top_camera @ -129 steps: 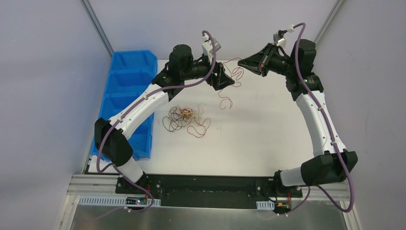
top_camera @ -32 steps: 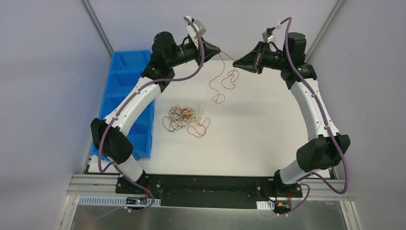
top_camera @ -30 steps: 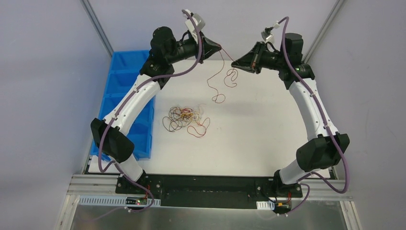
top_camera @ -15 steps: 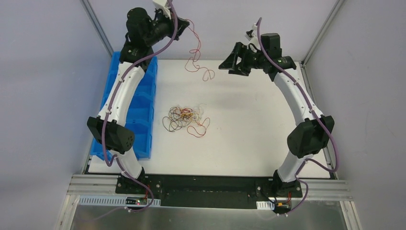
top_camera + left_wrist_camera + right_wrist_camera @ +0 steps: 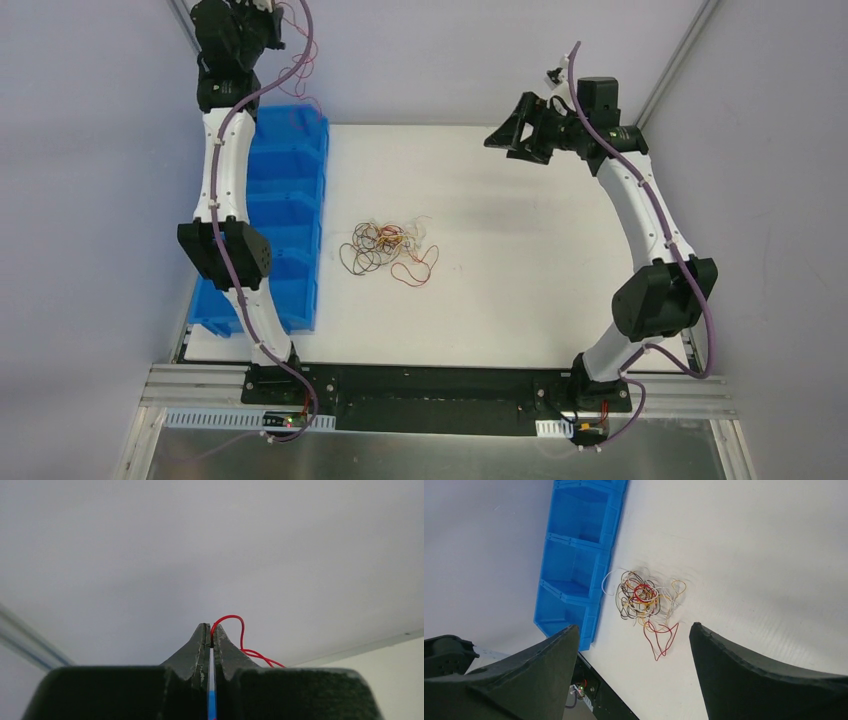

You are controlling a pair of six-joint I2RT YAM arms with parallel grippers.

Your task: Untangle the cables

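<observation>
Bundle of hair-thin looping wires in red, orange-yellow, black and white (image 5: 386, 248) lies about in the middle of the white table top (image 5: 540, 290), and it is nearer to the arm bases than either gripper. The bundle is roundish, so I find no clear long axis in it. Only one loose red loop (image 5: 415, 271) sticks out at its near right side.

To the left of it, along the table edge, stands a row of blue plastic bins (image 5: 285, 190).

Farther back, over the far right part of the table, hangs the right gripper (image 5: 634, 626). Its jaws are wide apart and nothing is between them. Its camera looks back at the bundle, which shows between the two black fingers (image 5: 524, 680). From these jaws the bundle therefore lies toward the bases and to the left.

Farthest is the left gripper (image 5: 210, 630), raised high above the far end of the bins. Its jaws are pressed together on a single red wire (image 5: 228, 616), which curls out beside the tips.

In my judgement the right arm is the free one and also the nearer to the bundle. The red loop is probably the easiest place to take hold.
</observation>
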